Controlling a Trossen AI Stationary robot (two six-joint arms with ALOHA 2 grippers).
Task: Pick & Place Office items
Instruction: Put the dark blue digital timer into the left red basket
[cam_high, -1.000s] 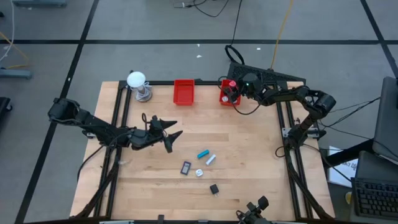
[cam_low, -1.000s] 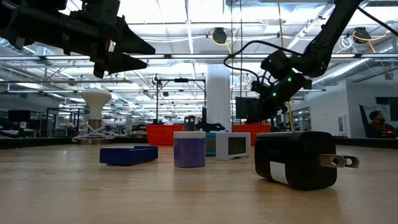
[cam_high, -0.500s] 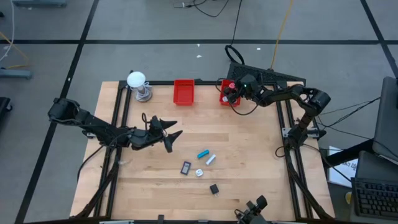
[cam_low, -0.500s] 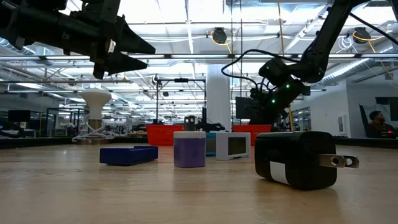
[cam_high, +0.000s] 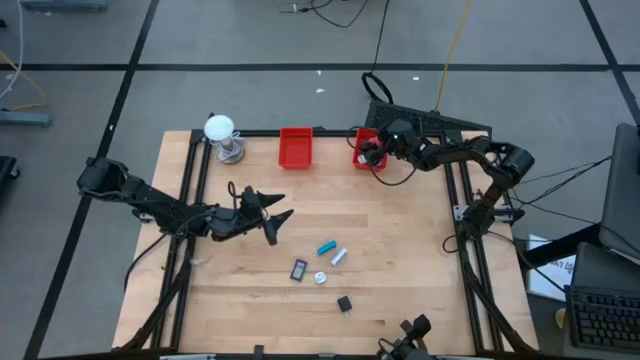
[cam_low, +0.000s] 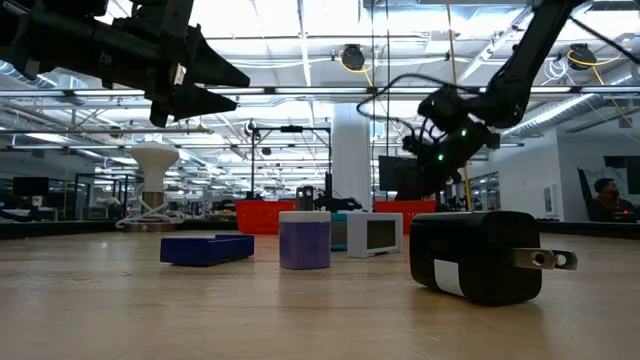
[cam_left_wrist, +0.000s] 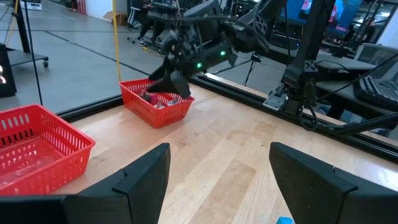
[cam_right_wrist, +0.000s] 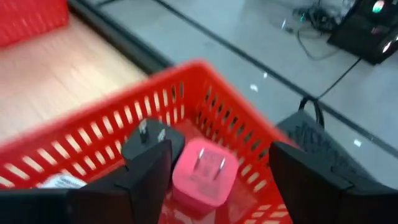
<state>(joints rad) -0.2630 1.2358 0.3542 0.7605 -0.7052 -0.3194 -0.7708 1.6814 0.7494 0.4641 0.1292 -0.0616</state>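
The right gripper (cam_high: 372, 152) is poised over the right-hand red bin (cam_high: 362, 150) at the far edge of the table (cam_high: 400, 250). In the right wrist view its fingers (cam_right_wrist: 146, 177) are spread wide and nothing is held between them. Just beyond the fingertips, a pink plug adapter (cam_right_wrist: 204, 178) lies on the bin floor with its prongs up, and a black adapter (cam_right_wrist: 148, 146) is touching it on one side. The step in hand is judged to be the release into this bin, apparently completed. To finish it well, the fingers should be kept apart and lifted straight up until the bin's rim is cleared, so that the wall is not caught and the bin is not dragged.

The left gripper (cam_high: 275, 218) hangs above the board with its fingers (cam_left_wrist: 140, 177) wide apart and empty; bare wood is seen between them, and a cyan corner shows at the frame's edge by one finger. The remaining office items lie ahead of and below those fingertips: a cyan piece (cam_high: 326, 247), a pale blue piece (cam_high: 339, 257), a dark flat rectangle (cam_high: 298, 269), a white round piece (cam_high: 320, 278) and a black cube (cam_high: 344, 303). Since the cyan and pale blue pieces lie just beside each other, a vertical approach is advised, with the fingers closed across one piece's narrow side only, so that its neighbour is not nudged.
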